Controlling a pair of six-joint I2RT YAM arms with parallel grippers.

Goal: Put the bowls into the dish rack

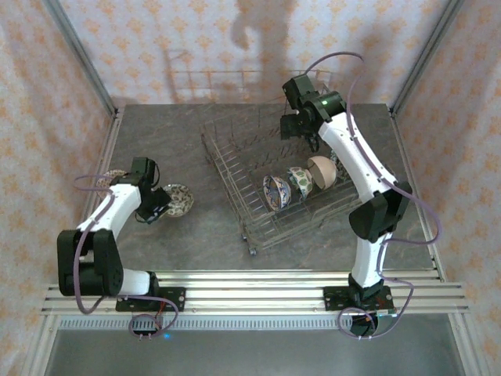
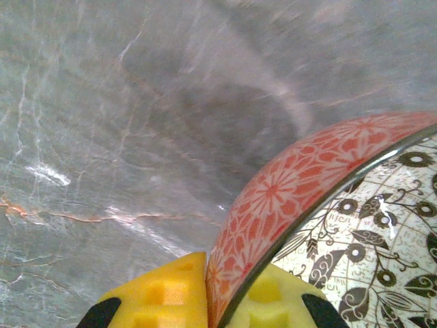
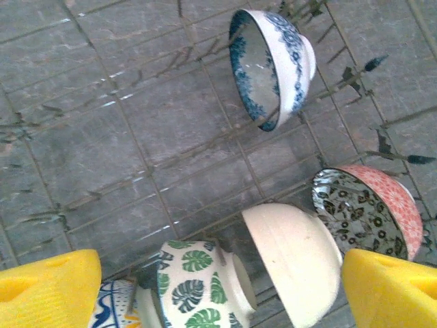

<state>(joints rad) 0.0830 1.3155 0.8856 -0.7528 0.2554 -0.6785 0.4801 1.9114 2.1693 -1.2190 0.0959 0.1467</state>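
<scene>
My left gripper [image 1: 159,205] is shut on the rim of a pinkish-red bowl [image 1: 179,199] lifted just off the table left of the dish rack [image 1: 235,168]. In the left wrist view the yellow pads [image 2: 160,294] pinch the red floral wall [image 2: 287,184], one outside and one inside. My right gripper [image 1: 295,125] hovers open over the rack's far side. Beneath it, several bowls stand on edge among the tines: a blue-and-white bowl [image 3: 270,65], a red bowl with dark leaves inside [image 3: 365,212], a cream bowl [image 3: 293,256] and a green-leaf bowl [image 3: 201,283].
Another bowl [image 1: 113,177] sits on the table behind the left arm, near the left edge. The rack's raised wire sides [image 1: 215,157] stand between the left arm and the loaded row. Patterned walls enclose the grey marbled table [image 1: 156,141].
</scene>
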